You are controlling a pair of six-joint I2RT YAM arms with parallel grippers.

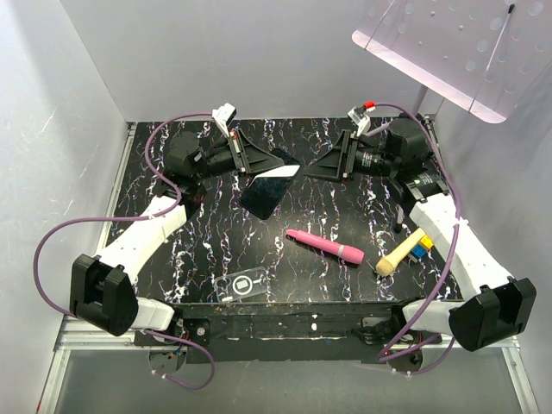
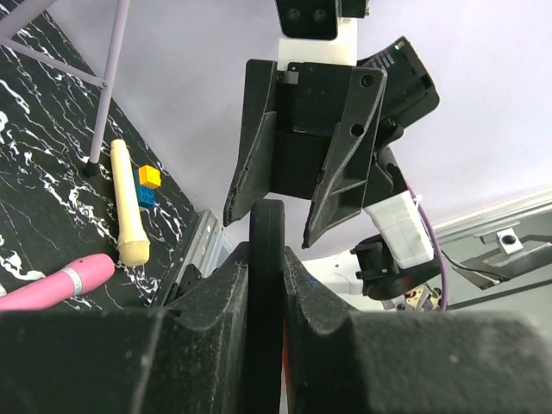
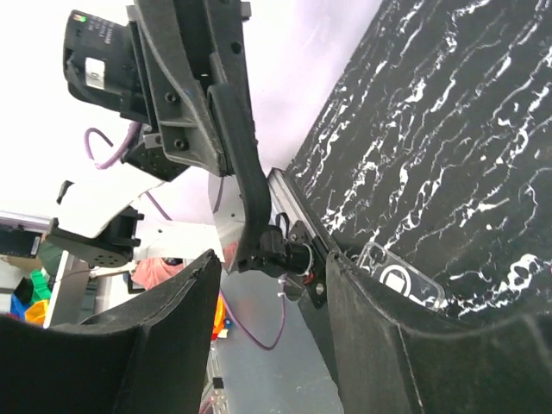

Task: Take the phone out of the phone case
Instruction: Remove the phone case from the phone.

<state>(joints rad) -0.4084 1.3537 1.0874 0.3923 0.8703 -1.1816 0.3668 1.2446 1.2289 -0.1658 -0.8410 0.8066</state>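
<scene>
Left gripper (image 1: pixel 263 164): clenched on the phone (image 1: pixel 266 191). The left wrist view shows the handset edge-on, pinched between both pads with no gap on either side. From above, the phone sits tilted, far of the table's centre and slightly left. Its glossy screen faces up and its free end points toward the near-left. No shell is visible on it.

Right gripper (image 1: pixel 323 166): released, nothing between the fingers. It sits just right of the phone, facing the left gripper across a short gap. Its own wrist view shows the two fingers spread wide, with nothing between them.

Phone case (image 1: pixel 242 285): lies flat at the near edge of the black marbled table (image 1: pixel 345 207), left of centre. It is well apart from the phone and from both grippers. It is clear, with the white ring-and-bar mark showing.

Other items: a pink stick-shaped device (image 1: pixel 325 246) lies right of centre. A cream rod (image 1: pixel 399 253) lies near the right edge, with small yellow and blue blocks (image 1: pixel 420 248) just beside it.
</scene>
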